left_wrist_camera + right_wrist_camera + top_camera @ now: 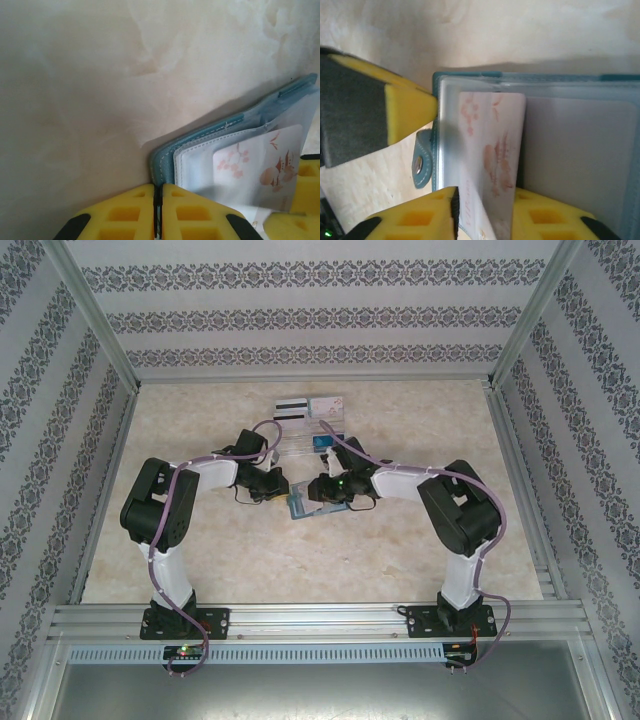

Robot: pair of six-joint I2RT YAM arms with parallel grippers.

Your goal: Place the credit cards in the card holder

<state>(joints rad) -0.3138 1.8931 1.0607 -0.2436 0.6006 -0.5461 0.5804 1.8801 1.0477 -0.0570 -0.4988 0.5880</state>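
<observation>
The teal card holder (298, 504) lies open on the table between both grippers. My left gripper (158, 189) is shut on the corner of its teal cover (165, 165). A pale pinkish-white credit card (492, 145) with a pink drawing sits partly inside a clear sleeve of the holder (580, 150). My right gripper (485, 197) is open, its yellow fingers apart on either side of that card's near end. The same card (265, 167) appears in the left wrist view. More credit cards lie at the back: a white one with black stripes (290, 406) and a pale one (326, 405).
A clear compartmented tray (296, 443) stands behind the grippers with a blue card (322, 443) in it. The left gripper's finger (370, 115) presses against the holder's left edge, just above its snap tab (421, 166). Patterned walls enclose the table.
</observation>
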